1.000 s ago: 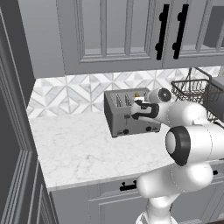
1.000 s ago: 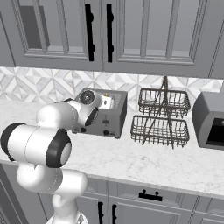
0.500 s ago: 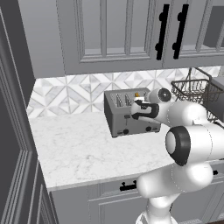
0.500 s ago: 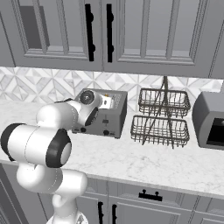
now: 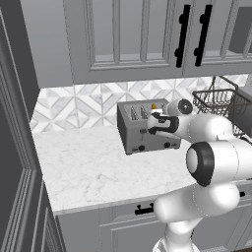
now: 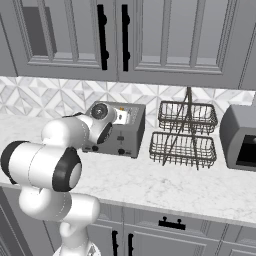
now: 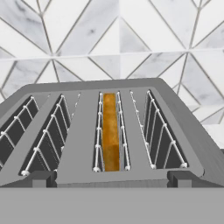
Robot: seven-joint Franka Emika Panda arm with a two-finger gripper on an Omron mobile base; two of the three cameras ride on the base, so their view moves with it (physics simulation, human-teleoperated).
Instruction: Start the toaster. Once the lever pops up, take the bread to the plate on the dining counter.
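Observation:
The grey four-slot toaster (image 5: 140,129) (image 6: 124,134) (image 7: 83,131) stands on the marble worktop against the tiled wall. An orange-tan piece of bread (image 7: 111,135) sits low in the third slot from the left in the hand view; its top shows as an orange spot (image 5: 154,106) in the left base view. My gripper (image 5: 153,125) (image 7: 111,178) hovers over the toaster's upper front edge, looking down along the slots. Its jaws stand wide open and hold nothing. The plate and the dining counter are out of view.
A two-tier wire basket rack (image 6: 185,135) (image 5: 216,101) stands right of the toaster, and a grey appliance (image 6: 240,137) beyond it. Grey upper cabinets (image 5: 138,39) hang close above. Bare marble worktop (image 5: 88,167) stretches left of the toaster to a dark tall panel (image 5: 15,147).

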